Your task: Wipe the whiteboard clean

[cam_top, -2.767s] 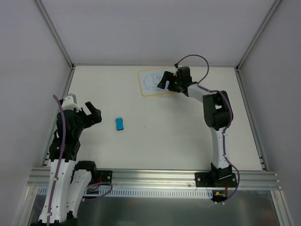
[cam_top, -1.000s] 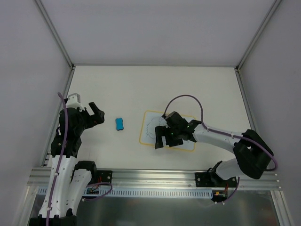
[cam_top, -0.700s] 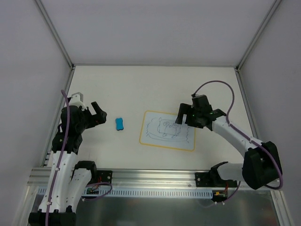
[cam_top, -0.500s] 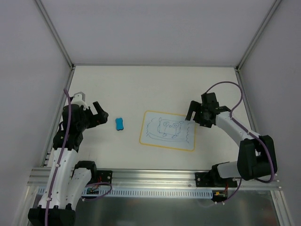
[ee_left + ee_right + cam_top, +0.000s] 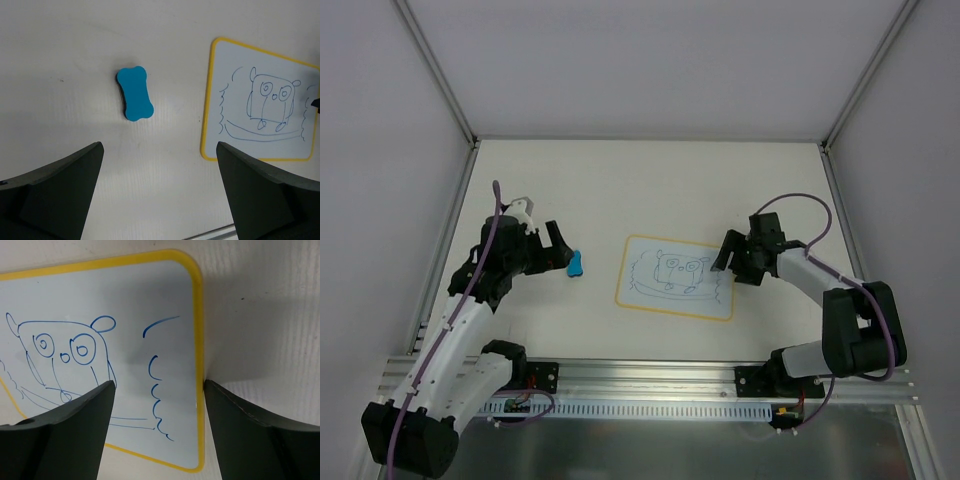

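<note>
The whiteboard [image 5: 675, 278] lies flat mid-table, yellow-bordered, with a blue doodle of an owl-like face [image 5: 65, 352]. My right gripper [image 5: 731, 263] hangs low over its right edge, open. In the right wrist view [image 5: 157, 407] one finger is over the white surface and the other just outside the yellow border [image 5: 199, 340]. The blue bone-shaped eraser [image 5: 576, 265] lies left of the board. My left gripper [image 5: 560, 248] hovers open just left of it. The left wrist view shows the eraser [image 5: 135, 93] ahead of the spread jaws [image 5: 160, 195], and the board [image 5: 260, 107] to the right.
An aluminium rail [image 5: 650, 375] with both arm bases runs along the near edge. White walls and frame posts [image 5: 440, 70] close in the table at left, back and right. Bare table [image 5: 650, 185] lies behind the board.
The right arm dragged the whiteboard from the far side to mid-table, let go and moved to its right edge, jaws narrowing a little. The left gripper moved right, up to the eraser.
</note>
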`<state>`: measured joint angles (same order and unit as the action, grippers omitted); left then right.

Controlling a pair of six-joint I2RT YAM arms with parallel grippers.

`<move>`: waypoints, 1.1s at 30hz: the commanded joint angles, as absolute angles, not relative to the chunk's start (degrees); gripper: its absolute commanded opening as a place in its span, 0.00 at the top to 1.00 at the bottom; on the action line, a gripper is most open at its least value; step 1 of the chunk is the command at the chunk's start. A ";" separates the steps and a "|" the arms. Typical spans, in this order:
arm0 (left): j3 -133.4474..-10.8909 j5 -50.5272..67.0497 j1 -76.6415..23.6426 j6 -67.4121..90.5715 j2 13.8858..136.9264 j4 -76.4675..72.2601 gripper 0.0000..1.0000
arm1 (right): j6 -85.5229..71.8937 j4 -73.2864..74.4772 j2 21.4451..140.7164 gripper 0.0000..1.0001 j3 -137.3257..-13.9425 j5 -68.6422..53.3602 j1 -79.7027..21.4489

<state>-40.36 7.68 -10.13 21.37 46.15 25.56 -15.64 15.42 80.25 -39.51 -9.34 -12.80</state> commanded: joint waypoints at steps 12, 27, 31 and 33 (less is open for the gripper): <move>-41.66 -2.54 -16.87 30.05 53.17 24.87 0.01 | -18.45 7.47 80.51 0.52 -34.37 -16.17 -17.58; -45.09 -13.44 -22.59 35.07 67.14 24.87 0.01 | -18.02 6.59 79.45 0.76 -31.99 -12.92 -20.65; -46.40 -16.17 -22.68 36.65 71.53 24.79 0.10 | -17.84 6.42 79.19 0.76 -31.90 -12.74 -21.01; -46.93 -16.70 -22.68 37.96 73.03 24.79 0.17 | -17.84 6.33 79.10 0.76 -31.90 -12.57 -21.09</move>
<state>-44.49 -13.08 -22.17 34.98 71.50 25.36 -18.41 5.32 79.64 -33.08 -14.68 -20.51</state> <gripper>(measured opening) 0.866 0.238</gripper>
